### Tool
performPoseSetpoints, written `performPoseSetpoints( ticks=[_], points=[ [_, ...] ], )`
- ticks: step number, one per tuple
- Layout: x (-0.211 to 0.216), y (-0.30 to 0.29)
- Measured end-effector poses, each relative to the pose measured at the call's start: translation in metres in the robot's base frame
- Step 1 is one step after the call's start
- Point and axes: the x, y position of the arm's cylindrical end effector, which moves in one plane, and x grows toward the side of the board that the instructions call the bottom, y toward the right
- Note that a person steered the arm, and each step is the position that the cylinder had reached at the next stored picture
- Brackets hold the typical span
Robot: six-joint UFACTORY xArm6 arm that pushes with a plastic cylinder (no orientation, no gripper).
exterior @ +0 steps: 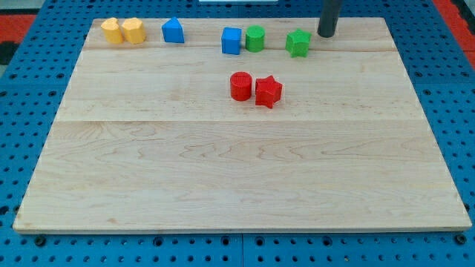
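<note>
My tip (326, 34) rests on the wooden board (245, 170) near the view's top right. It stands just right of a green star block (298, 43), close to it but apart. Left of that star sits a green cylinder (255, 38), and just off the cylinder's left side is a blue cube (231, 41). Below these, near the middle, a red cylinder (240, 86) and a red star (268, 91) sit side by side, not quite touching.
Along the top left edge lie a blue house-shaped block (173, 30) and two yellow blocks (112, 30) (133, 30) pressed together. A blue pegboard table (460, 111) surrounds the board.
</note>
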Motion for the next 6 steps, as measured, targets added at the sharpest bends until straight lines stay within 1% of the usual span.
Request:
performPoseSetpoints(
  ticks=[1, 3, 4, 6],
  points=[
    [0.008, 0.01],
    [0.126, 0.01],
    [0.163, 0.01],
    [0.197, 0.009]
  ],
)
